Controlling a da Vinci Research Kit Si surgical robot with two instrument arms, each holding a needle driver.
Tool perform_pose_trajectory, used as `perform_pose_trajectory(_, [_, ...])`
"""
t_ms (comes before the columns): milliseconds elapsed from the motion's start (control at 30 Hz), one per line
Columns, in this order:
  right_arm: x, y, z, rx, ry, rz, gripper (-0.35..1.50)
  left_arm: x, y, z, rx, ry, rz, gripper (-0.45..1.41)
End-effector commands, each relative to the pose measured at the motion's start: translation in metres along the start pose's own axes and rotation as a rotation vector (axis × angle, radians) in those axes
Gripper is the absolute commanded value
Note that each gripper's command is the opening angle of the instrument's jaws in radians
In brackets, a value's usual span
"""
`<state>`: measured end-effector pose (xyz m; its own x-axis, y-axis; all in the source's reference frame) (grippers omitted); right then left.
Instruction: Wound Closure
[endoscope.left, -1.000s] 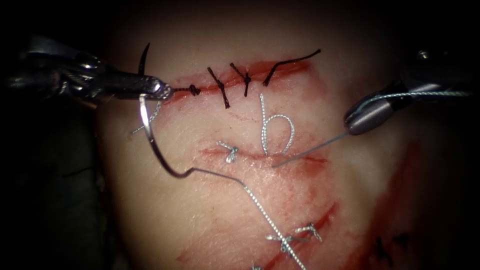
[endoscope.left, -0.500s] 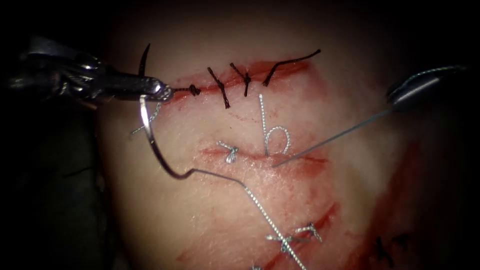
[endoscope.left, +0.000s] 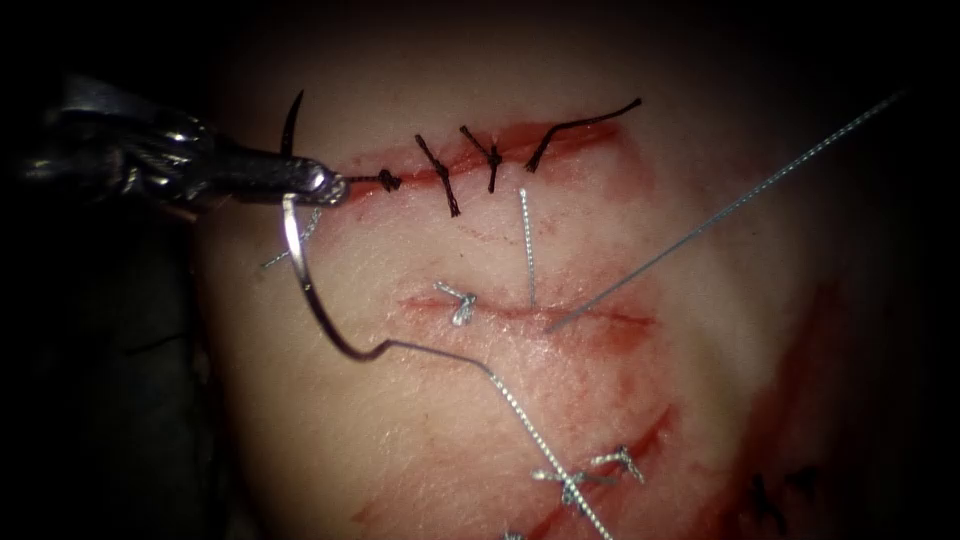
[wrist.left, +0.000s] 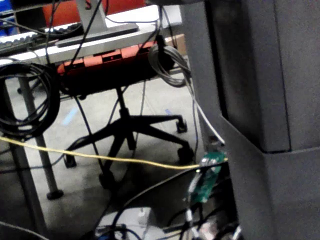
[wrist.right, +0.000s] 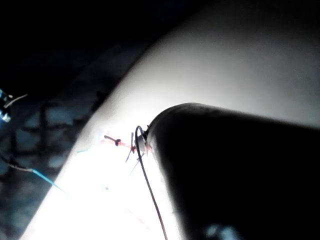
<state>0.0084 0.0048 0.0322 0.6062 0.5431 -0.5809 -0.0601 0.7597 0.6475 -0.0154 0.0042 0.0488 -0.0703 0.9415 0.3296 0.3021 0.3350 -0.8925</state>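
While left end effector (endoscope.left: 325, 185) grips needle (endoscope.left: 305, 285) end outside tissue (endoscope.left: 420, 420), thread (endoscope.left: 700, 225) taut.

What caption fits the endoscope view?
Left tool holds the needle near its end, outside the tissue; thread runs taut from the cut.

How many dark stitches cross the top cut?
4 dark stitches: one beside the left end effector, which holds the needle, one in the middle, one just right of it, one with a long tail at the right end. The end effector may hide more.
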Motion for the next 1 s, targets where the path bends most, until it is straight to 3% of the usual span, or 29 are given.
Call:
perform_pose_trajectory(33, [0.0008, 0.0007, -0.0002, -0.015, 0.003, -0.005, -0.35, 0.0002, -0.0006, 0.0003, 0.000, -0.001, 0.000, -0.45])
perform_pose_trajectory(433, [0.0008, 0.0008, -0.0013, -0.031, 0.015, 0.013, -0.35, 0.0002, -0.0006, 0.0003, -0.001, -0.002, 0.006, -0.45])
perform_pose_trajectory(533, [0.0008, 0.0004, -0.0005, -0.040, 0.016, 0.012, 0.24, 0.0002, -0.0006, 0.0003, 0.000, -0.002, 0.006, -0.45])
perform_pose_trajectory(600, [0.0005, 0.0000, 0.0003, -0.048, 0.016, 0.009, 0.73, 0.0001, -0.0007, 0.0003, 0.000, -0.002, 0.007, -0.45])
perform_pose_trajectory(667, [-0.0001, -0.0004, 0.0013, -0.059, 0.016, 0.002, 1.05, 0.0001, -0.0009, 0.0004, 0.003, -0.002, 0.009, -0.45])
perform_pose_trajectory(833, [-0.0031, -0.0018, 0.0057, -0.048, 0.006, -0.035, 1.26, -0.0001, -0.0015, 0.0003, 0.040, -0.013, 0.013, -0.45])
perform_pose_trajectory(1000, [-0.0068, -0.0025, 0.0111, 0.027, -0.056, -0.102, 1.28, -0.0005, -0.0035, -0.0004, 0.179, -0.062, 0.021, -0.45])
